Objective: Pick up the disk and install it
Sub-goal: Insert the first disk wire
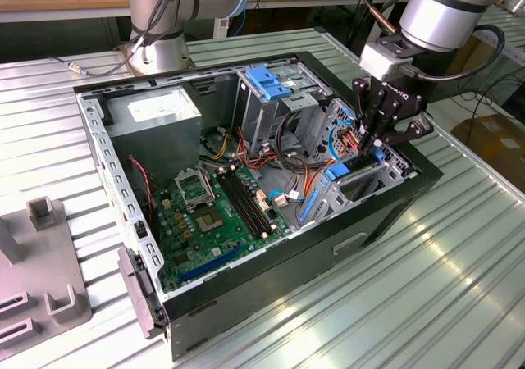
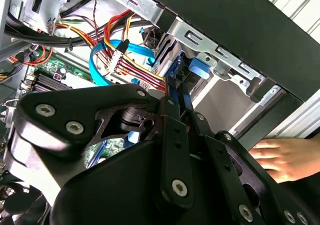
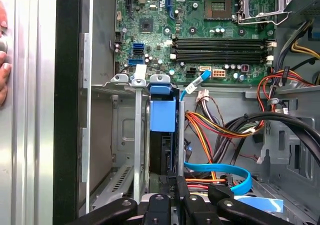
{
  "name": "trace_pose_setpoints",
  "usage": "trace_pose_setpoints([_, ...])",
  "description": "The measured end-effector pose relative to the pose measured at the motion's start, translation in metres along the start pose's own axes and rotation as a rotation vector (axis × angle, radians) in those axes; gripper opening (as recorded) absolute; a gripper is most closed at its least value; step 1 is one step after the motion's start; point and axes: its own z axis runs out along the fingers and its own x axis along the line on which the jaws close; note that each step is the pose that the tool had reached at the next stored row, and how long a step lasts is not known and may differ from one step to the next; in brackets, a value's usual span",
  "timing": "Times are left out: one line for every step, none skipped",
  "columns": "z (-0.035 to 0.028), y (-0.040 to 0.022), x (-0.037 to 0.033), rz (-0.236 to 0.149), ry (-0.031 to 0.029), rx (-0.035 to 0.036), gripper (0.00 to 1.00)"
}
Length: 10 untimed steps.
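Note:
The disk [image 3: 162, 116] stands on edge in the metal drive bay [image 3: 137, 150] at the front corner of the open computer case [image 1: 246, 287], its blue rail end facing the motherboard. My gripper [image 3: 173, 181] sits over the disk's other end, its two black fingers [image 2: 172, 110] drawn close together with the disk's edge between them. In the exterior view the gripper [image 1: 371, 145] hangs just above the bay at the case's right side, and the disk's blue rail [image 1: 338, 171] shows below it. Most of the disk's body is hidden by the bay walls.
Bundled red, yellow and orange wires [image 3: 215, 127] and a blue data cable [image 3: 220, 167] lie right beside the bay. The motherboard [image 1: 213, 213], the grey power supply [image 1: 156, 115] and a blue-latched cage [image 1: 267, 82] share the case. A person's hand [image 2: 282, 157] rests outside the case wall.

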Motion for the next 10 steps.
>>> trace_pose_setpoints([0.0, 0.0, 0.0006, 0.0, 0.0003, 0.0, 0.16])
trace_pose_setpoints([0.0001, 0.0001, 0.0014, 0.0, 0.0004, 0.0, 0.16])
trace_pose_setpoints([0.0003, 0.0001, 0.0018, 0.0, 0.0002, 0.0, 0.16])
trace_pose_setpoints([0.0004, 0.0001, 0.002, 0.0, 0.0002, 0.0, 0.16])
trace_pose_setpoints([0.0004, 0.0001, 0.002, 0.0, 0.0003, 0.0, 0.16])
trace_pose_setpoints([0.0006, 0.0001, 0.002, 0.0, 0.0002, 0.0, 0.16])
trace_pose_setpoints([0.0011, 0.0001, 0.002, 0.0, -0.0001, 0.0, 0.16])
trace_pose_setpoints([0.0017, 0.0001, 0.002, 0.0, -0.0001, 0.0, 0.16])
trace_pose_setpoints([0.0023, 0.0001, 0.002, 0.0, 0.0002, 0.0, 0.16])
trace_pose_setpoints([0.0028, 0.0001, 0.0019, 0.0, 0.0003, 0.0, 0.16])
